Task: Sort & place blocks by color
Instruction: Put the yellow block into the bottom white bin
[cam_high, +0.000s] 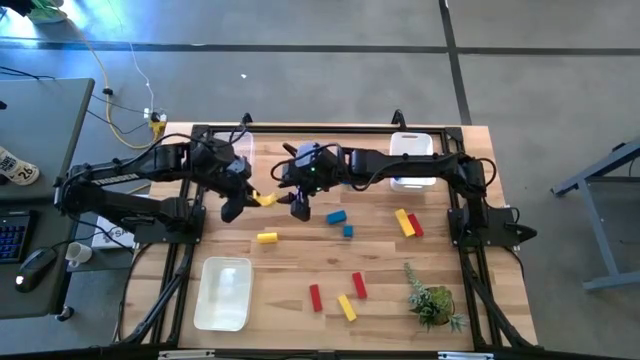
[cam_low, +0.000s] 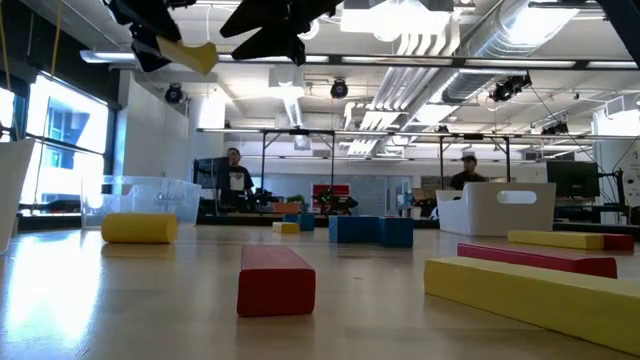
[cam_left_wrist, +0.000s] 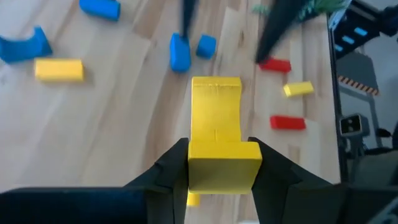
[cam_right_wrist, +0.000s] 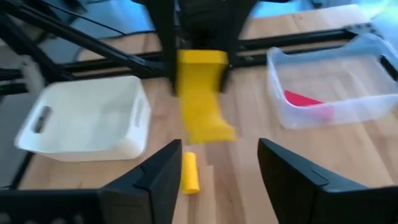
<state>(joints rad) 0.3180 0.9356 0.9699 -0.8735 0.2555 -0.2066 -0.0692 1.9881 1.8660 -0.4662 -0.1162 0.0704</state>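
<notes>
The left gripper (cam_left_wrist: 222, 163) is clamped on one end of a yellow block (cam_left_wrist: 217, 127), held in the air just beside the right gripper (cam_right_wrist: 214, 171), whose fingers stand apart with nothing between them — it looks like a hand-over just made. To do this well, the left arm should keep the grip square and carry the block clear of the right gripper before lowering. The block's long axis runs straight out from the left fingers, toward the right gripper.
</notes>
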